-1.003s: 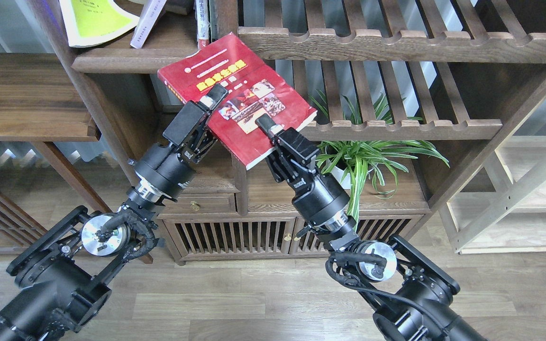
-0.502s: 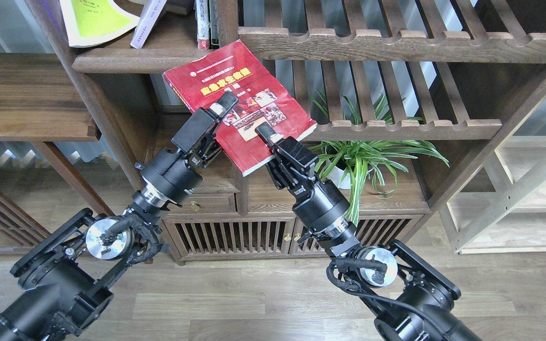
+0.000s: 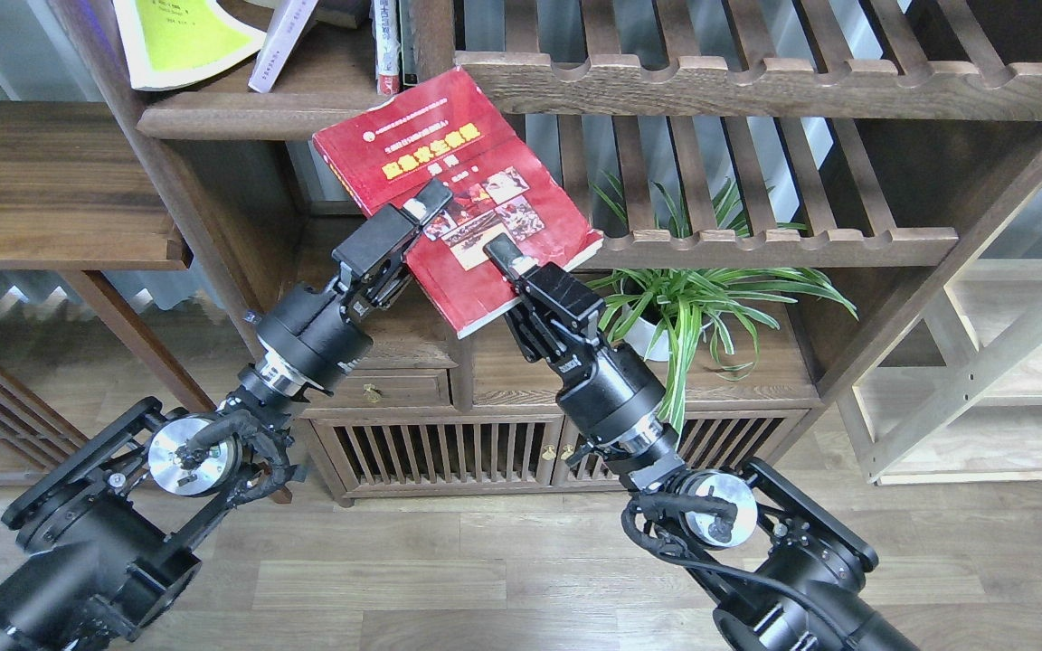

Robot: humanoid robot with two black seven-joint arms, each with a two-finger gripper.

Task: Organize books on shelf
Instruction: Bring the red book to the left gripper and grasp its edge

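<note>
The dark red book (image 3: 453,172) is held tilted in the air, its top corner in front of the front edge of the dark-brown shelf (image 3: 241,119). My left gripper (image 3: 421,210) is shut on its lower left edge. My right gripper (image 3: 501,251) is shut on its lower right edge. One finger of each lies on the cover; the fingers beneath are hidden. On the shelf, the yellow-green book (image 3: 182,41) lies at the left. The lavender book (image 3: 281,45) leans beside it.
Narrow red-and-white-spined books (image 3: 387,54) stand upright at the shelf's right end, by a post. Slatted racks with scalloped rails (image 3: 756,81) (image 3: 774,244) fill the right. A potted green plant (image 3: 693,307) stands under them. A drawer cabinet (image 3: 394,389) is below.
The red book has turned a little and its cover has tipped steeper, with its top corner staying near the shelf edge. My left gripper has shifted right along the book; the right moved slightly left.
</note>
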